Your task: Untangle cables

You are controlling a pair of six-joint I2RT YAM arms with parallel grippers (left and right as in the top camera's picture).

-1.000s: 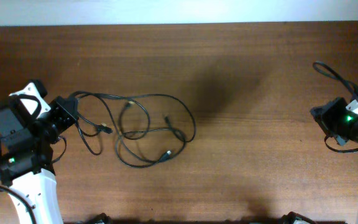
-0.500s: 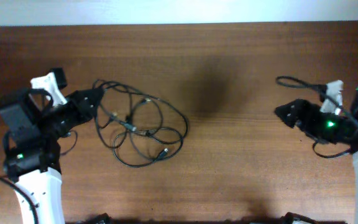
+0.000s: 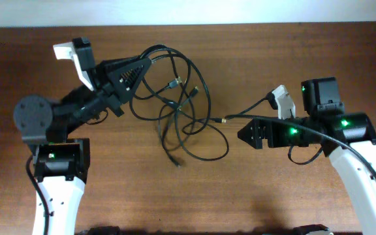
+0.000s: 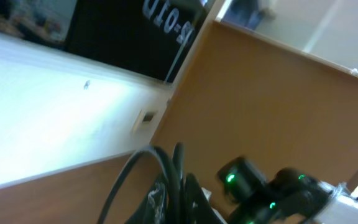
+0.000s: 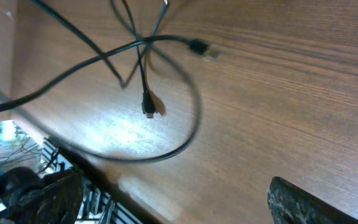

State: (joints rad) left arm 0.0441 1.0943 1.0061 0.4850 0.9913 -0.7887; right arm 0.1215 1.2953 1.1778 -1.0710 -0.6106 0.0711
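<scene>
Overhead: the left gripper is clamped shut on the cables near the far edge of the table; one second ago it sat low at the left edge. The cables, formerly spread flat left of centre, now trail from it to the table centre. The right gripper, previously at the right edge, now stands just right of the cables, jaws wide and empty.

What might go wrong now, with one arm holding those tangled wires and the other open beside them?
The left gripper seems to pinch several cables together, so pulling may tighten the tangle. The open right gripper, near a loose plug, may miss it or grab the wrong strand.
</scene>
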